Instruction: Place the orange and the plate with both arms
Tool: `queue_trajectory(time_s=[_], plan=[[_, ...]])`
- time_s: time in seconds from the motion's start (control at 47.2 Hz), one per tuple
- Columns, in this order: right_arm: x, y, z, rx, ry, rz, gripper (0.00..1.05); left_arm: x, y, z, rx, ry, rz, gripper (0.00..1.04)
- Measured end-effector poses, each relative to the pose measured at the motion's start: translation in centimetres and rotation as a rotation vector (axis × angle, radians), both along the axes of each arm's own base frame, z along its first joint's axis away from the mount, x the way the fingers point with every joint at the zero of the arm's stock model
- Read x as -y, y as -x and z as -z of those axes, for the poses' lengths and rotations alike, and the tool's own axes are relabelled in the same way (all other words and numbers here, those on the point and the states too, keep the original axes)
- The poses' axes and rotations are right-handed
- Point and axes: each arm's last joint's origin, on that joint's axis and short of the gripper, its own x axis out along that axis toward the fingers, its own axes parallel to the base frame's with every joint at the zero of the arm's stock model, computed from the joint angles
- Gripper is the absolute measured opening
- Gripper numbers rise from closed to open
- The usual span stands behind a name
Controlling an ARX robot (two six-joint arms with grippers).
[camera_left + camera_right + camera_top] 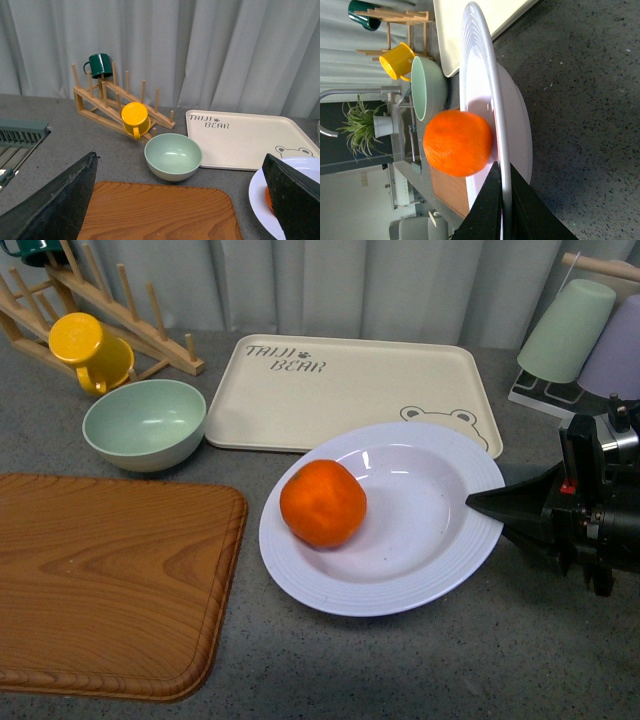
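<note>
The orange (322, 502) lies in the white plate (420, 570), left of its middle. The plate is held above the grey counter, its far rim over the beige bear tray's near edge. My right gripper (487, 502) is shut on the plate's right rim. In the right wrist view its black fingers (490, 205) pinch the rim (492, 90), with the orange (457, 142) just beyond. My left gripper (182, 200) is open and empty above the wooden board (155, 212); the plate's edge (257, 197) shows beside its right finger. The left gripper is out of the front view.
A wooden board (100, 580) lies at the front left. A pale green bowl (145, 423) and a yellow cup (90, 352) on a wooden rack (60, 300) stand behind it. The beige bear tray (350, 390) is at the back. Upturned cups (565, 330) stand far right.
</note>
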Motion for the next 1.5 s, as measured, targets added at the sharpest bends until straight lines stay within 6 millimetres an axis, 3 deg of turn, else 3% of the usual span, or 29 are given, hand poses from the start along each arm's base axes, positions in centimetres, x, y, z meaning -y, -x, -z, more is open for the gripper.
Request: queue_trajectory(time_s=[0.233,0.381,0.657,0.72,1.101,1.313,1.504], plan=[[0.0,-1.6,-1.4,0.087,-0.069,0.003,0.01,0.0,0.0,0.0,0.000,0.000,0.000,0.98],[0.0,-4.8,-1.5,0.129,-0.103,0.031,0.01,0.0,0.0,0.0,0.000,0.000,0.000,0.98],[-0.5,-11.1,0.0,0.141,-0.128,0.065,0.01,0.0,0.0,0.0,0.000,0.000,0.000,0.98],[-1.2,-13.4,0.6,0.137,-0.134,0.073,0.01,0.0,0.0,0.0,0.000,0.000,0.000,0.98],[-5.1,-22.2,2.4,0.063,-0.087,0.106,0.01,0.0,0.0,0.0,0.000,0.000,0.000,0.98],[-5.8,-23.3,1.9,0.038,-0.045,0.104,0.01,0.0,0.0,0.0,0.000,0.000,0.000,0.98],[-5.5,-22.4,2.9,0.014,-0.031,0.104,0.27,0.0,0.0,0.0,0.000,0.000,0.000,0.98]])
